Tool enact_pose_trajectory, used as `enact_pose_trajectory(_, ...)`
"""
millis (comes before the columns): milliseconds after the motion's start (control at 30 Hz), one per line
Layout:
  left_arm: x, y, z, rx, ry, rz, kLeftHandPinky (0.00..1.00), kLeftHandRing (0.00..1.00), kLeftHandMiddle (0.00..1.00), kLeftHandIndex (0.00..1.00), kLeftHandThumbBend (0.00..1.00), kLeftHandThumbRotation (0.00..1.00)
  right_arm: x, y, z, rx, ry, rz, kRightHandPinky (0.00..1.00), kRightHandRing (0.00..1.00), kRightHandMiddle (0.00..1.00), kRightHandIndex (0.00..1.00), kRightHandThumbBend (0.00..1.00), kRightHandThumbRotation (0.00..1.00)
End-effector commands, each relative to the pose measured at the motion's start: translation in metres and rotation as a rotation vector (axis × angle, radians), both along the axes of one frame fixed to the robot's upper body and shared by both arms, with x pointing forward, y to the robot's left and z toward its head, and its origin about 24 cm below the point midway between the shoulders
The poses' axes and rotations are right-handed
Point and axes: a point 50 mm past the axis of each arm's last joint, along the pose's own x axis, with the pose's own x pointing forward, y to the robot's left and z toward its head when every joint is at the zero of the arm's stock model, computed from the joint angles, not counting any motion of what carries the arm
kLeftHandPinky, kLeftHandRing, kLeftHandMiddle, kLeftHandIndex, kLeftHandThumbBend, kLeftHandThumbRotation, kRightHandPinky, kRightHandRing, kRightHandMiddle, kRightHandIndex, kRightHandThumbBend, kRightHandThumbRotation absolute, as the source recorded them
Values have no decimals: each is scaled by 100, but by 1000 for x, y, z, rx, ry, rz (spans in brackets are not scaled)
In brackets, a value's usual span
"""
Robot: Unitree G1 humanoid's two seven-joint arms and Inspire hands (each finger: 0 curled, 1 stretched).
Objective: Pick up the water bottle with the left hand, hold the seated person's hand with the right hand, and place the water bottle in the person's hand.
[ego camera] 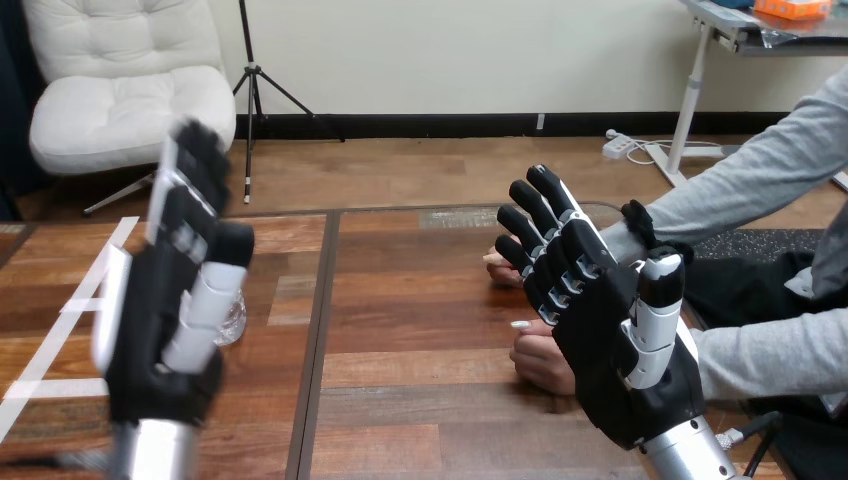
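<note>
Plainly, the water bottle [233, 320] lies just beyond the left hand [165, 300] on the wooden table [420, 400] — only a clear sliver shows past the thumb, so its long axis cannot be told. That hand, the nearer one, is spread wide and empty. The right hand [610, 350], fingers straight, stands in front of the person's hand [540, 362] — clasping nothing.

Left hand [150, 320] and right hand [610, 360] hover open above table [400, 330].
</note>
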Motion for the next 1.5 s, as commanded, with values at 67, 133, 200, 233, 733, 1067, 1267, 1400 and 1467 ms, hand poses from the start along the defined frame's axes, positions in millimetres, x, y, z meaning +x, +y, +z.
enact_pose_trajectory(67,15,8,40,96,-183,-15,100,100,100,100,100,71,9,5,15,6,-72,17,100,100,100,100,100,100)
enact_pose_trajectory(133,16,10,42,109,-186,-11,100,100,100,100,100,70,9,5,15,7,-71,18,100,100,100,100,100,100)
enact_pose_trajectory(200,18,13,43,123,-189,-6,100,100,100,100,100,68,9,5,14,7,-71,18,100,100,100,100,100,100)
enact_pose_trajectory(233,20,14,45,141,-198,6,100,100,100,100,100,67,9,5,14,9,-68,17,100,100,100,100,100,100)
enact_pose_trajectory(733,38,27,58,164,-248,84,96,97,98,96,100,61,9,6,15,15,-63,13,100,100,100,100,100,100)
enact_pose_trajectory(1067,51,33,66,184,-265,109,97,99,99,97,100,57,9,6,14,16,-59,16,100,100,100,100,100,100)
enact_pose_trajectory(1267,59,35,68,208,-254,128,99,100,100,99,100,54,9,6,14,21,-55,16,100,100,100,100,100,100)
enact_pose_trajectory(1400,65,34,67,228,-250,142,100,100,100,100,100,51,10,6,14,18,-56,17,100,100,100,100,100,100)
enact_pose_trajectory(1467,68,33,66,232,-242,151,100,100,100,100,100,51,10,6,14,16,-57,15,100,100,100,100,99,100)
